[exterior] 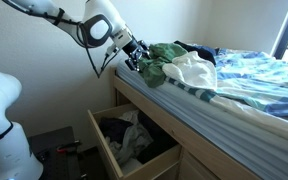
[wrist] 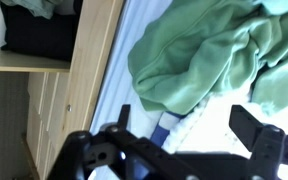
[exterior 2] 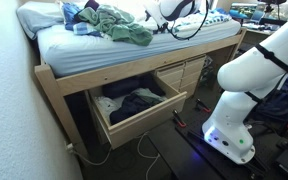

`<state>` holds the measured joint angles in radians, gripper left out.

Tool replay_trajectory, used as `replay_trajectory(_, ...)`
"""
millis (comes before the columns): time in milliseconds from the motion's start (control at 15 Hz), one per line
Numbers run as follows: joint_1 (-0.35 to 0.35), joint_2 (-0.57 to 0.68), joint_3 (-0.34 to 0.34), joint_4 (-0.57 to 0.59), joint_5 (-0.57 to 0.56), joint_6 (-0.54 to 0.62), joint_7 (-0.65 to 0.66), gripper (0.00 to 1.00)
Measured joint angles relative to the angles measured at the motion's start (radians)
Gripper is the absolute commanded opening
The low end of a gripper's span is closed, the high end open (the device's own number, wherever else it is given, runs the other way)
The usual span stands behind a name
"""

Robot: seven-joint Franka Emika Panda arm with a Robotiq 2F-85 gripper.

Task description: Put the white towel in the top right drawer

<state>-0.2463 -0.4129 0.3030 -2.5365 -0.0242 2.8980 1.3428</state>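
White towel (exterior: 192,70): lies crumpled on the bed (exterior: 234,100), against the green garment (exterior: 160,66). Top left drawer (exterior: 108,150): pulled out below the bed edge, with clothes inside. Fingers (wrist: 250,128): spread wide, empty, just above the green garment's edge.

Item 1: green garment (wrist: 214,60), cut off by the top and right edges of my wrist view.
Item 2: top left drawer (exterior: 102,148), with clothes visible inside.
Item 3: white towel (exterior: 196,72), outline too small for me to trace.
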Motion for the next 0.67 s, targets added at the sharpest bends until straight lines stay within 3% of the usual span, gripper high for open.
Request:
replay_trajectory(333, -0.228, -0.033, 0.074, -0.009, -0.064, 0.063, 0.175, 1.0)
replay_trajectory(533, -0.391, -0.053, 0.161, -0.008, -0.102, 0.09, 0.288, 1.0)
replay_trajectory(667, -0.422, -0.056, 0.185, -0.008, -0.105, 0.094, 0.309, 1.0)
